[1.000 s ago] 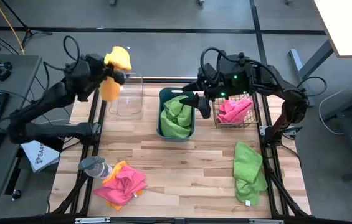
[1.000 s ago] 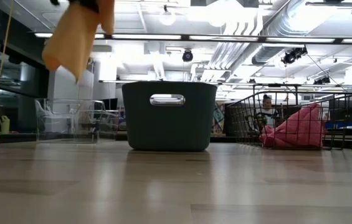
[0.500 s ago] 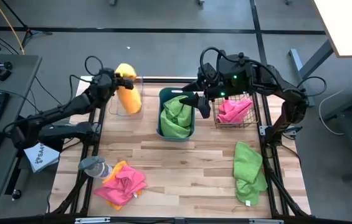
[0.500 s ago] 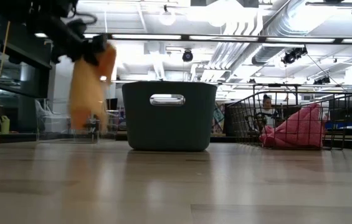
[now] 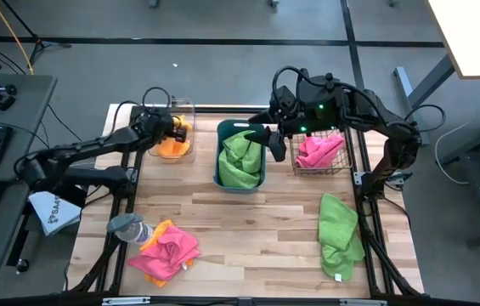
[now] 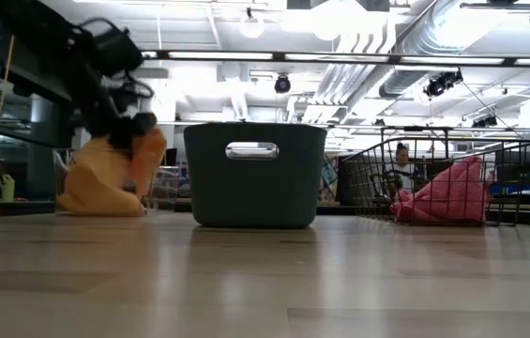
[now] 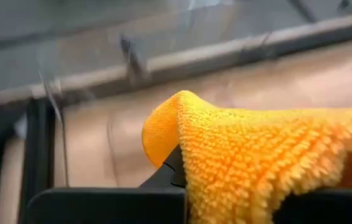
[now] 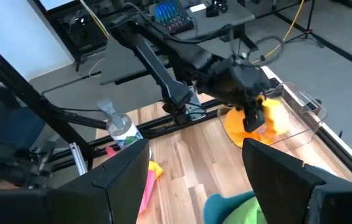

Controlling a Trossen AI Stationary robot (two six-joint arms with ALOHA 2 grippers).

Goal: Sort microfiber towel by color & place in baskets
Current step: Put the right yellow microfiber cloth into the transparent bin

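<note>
An orange microfiber towel (image 5: 172,145) lies heaped inside the clear plastic bin (image 5: 193,127) at the far left of the table. My left gripper (image 5: 174,129) reaches down into that bin and is shut on the towel. My right gripper (image 5: 277,144) hangs open over the right rim of the teal tub (image 5: 219,176), which holds a green towel (image 5: 240,160). It touches nothing. The wire-mesh basket (image 5: 347,161) at the far right holds a pink towel (image 5: 318,150). My left gripper holds the orange towel by a bunched upper fold (image 7: 225,149), which drapes over one finger (image 7: 172,171). It comes from above, slanting toward the table's right. The towel's lower part (image 6: 103,192) rests in a heap on the clear bin's floor, slack.
A second green towel (image 5: 340,231) lies on the table's near right. A pink towel over an orange one (image 5: 167,248) sits at the near left beside a lying water bottle (image 5: 129,228). Bare wood lies between these, in front of the bins.
My left gripper has swung from high up at the table's far left toward the clear bin and gone down into it, still shut. The orange towel, which hung free below the gripper, now lies collapsed in a heap on the bin floor.
</note>
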